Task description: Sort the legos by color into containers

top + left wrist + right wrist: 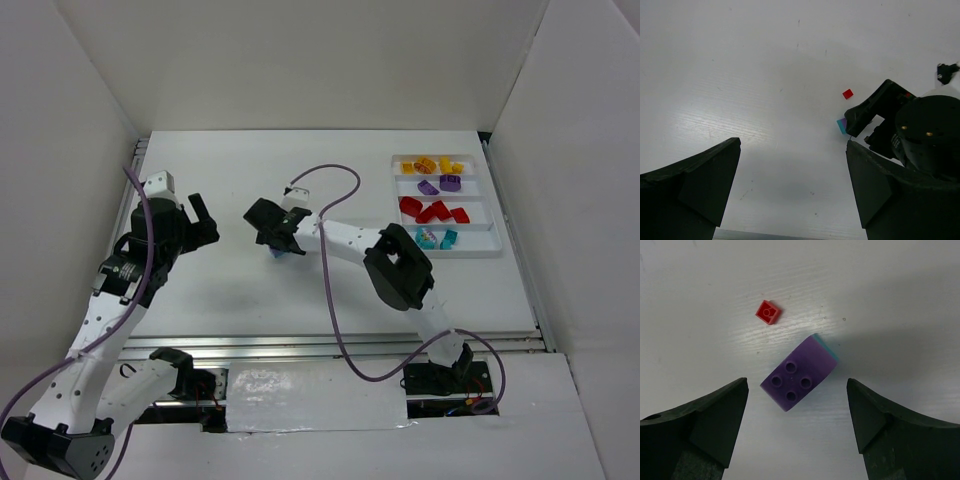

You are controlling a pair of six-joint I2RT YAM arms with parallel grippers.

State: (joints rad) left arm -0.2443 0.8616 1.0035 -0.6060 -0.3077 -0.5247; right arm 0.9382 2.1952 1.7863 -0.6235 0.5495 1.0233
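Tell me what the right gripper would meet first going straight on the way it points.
Most likely the purple brick, centred between the open fingers of the right gripper; a teal edge shows at its far side. The small red brick lies off that line. Depth is unclear.

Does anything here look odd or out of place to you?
Two things lie loose on the table, away from the white tray: a tiny red piece and a purple brick. The purple brick shows a teal sliver along one edge, as if two colours were stuck together.
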